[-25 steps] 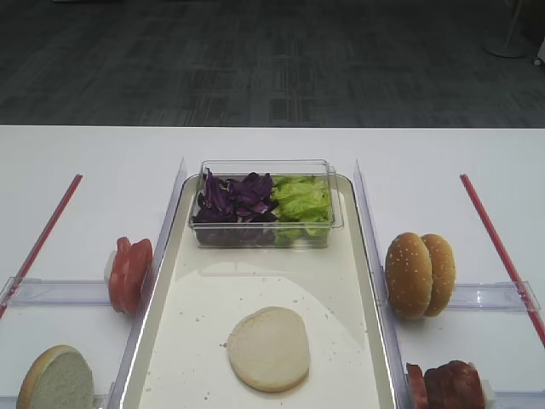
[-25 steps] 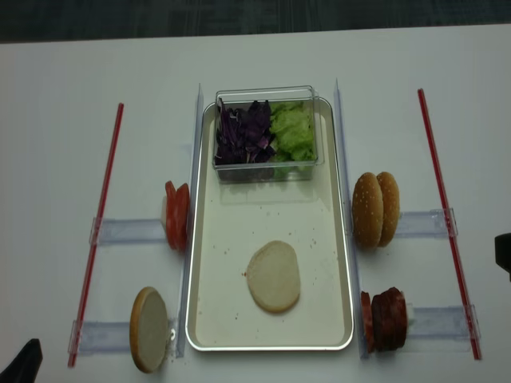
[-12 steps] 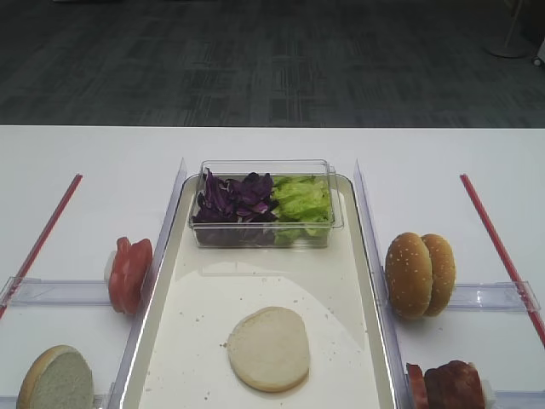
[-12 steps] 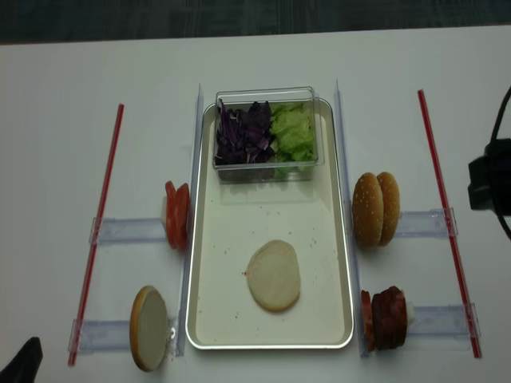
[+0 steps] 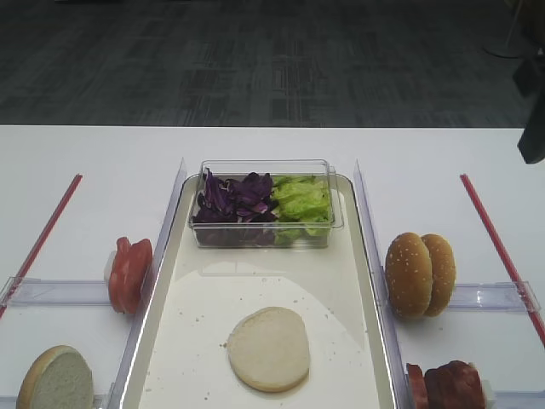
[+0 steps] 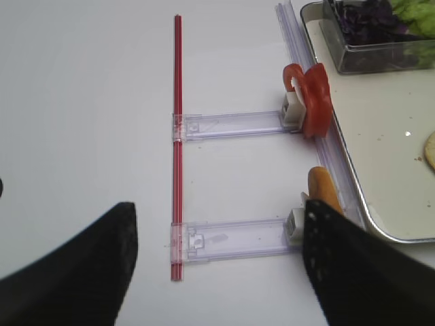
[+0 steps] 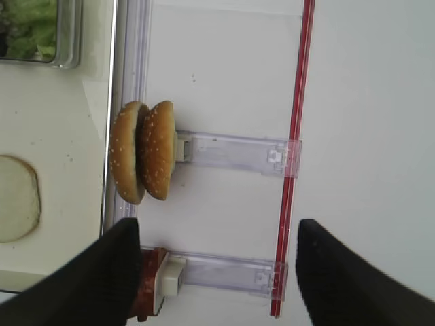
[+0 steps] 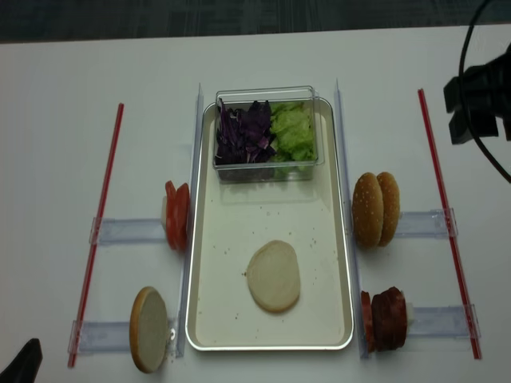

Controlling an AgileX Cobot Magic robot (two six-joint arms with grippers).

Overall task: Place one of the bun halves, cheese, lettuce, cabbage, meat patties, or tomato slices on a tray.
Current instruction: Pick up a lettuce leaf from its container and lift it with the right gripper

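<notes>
The cream tray (image 8: 263, 215) holds one pale bun half (image 8: 274, 276) lying flat. At its far end a clear box carries purple cabbage (image 8: 246, 132) and green lettuce (image 8: 291, 132). Left of the tray stand tomato slices (image 8: 177, 215) and a bun half (image 8: 149, 317). On the right are two sesame bun halves (image 8: 376, 209) and meat patties (image 8: 384, 319). No cheese shows. My right gripper (image 7: 216, 224) hangs open and empty high over the far right table. My left gripper (image 6: 217, 204) is open and empty over the near-left table.
Red strips (image 8: 102, 223) (image 8: 447, 223) run along both sides. Clear plastic holders (image 8: 128, 231) (image 8: 435, 319) lie across them toward the tray. Upright clear rails (image 8: 194, 159) flank the tray's long sides. The right arm (image 8: 479, 92) hangs above the far right table.
The right arm has come in from the right edge and moved toward the far side of the table. The food and the left gripper have not moved.
</notes>
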